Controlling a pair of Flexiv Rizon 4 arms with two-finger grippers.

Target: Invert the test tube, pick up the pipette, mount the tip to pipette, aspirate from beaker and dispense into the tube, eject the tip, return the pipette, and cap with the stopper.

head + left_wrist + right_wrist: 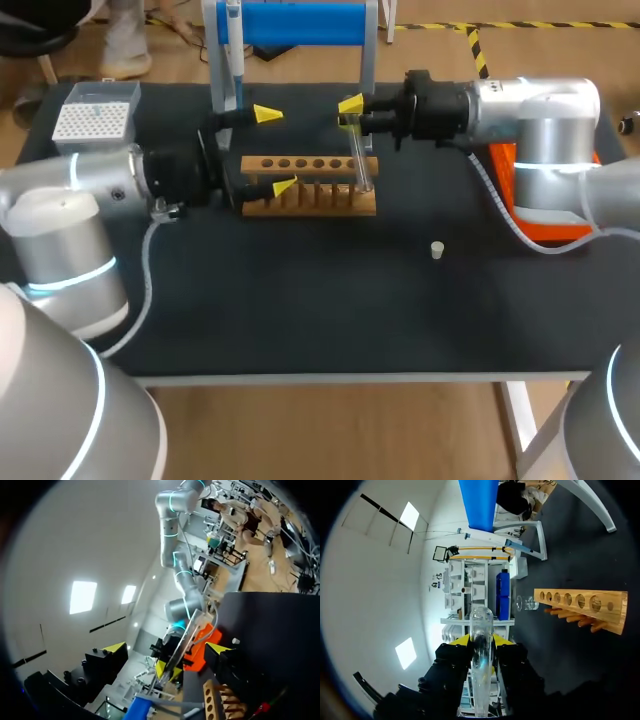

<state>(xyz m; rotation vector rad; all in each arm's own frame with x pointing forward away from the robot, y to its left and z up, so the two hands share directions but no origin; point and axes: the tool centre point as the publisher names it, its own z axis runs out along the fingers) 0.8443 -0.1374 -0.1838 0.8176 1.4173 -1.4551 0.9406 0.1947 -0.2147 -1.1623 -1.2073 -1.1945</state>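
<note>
From where I stand the left arm (70, 215) comes in from the left side and is held well above the table, roughly level, its dark wrist aimed toward the middle. The left end effector (276, 150) is spread wide: its fingers (267, 114) stand well apart, one yellow tip farther back and one nearer, with nothing gripped between them. The right arm (540, 120) reaches in from the right, also about level, its black wrist pointing back at the other arm. The right end effector (352, 110) is clamped on a test tube (360, 160), a finger on either side. The two end effectors face each other, near but not touching
</note>
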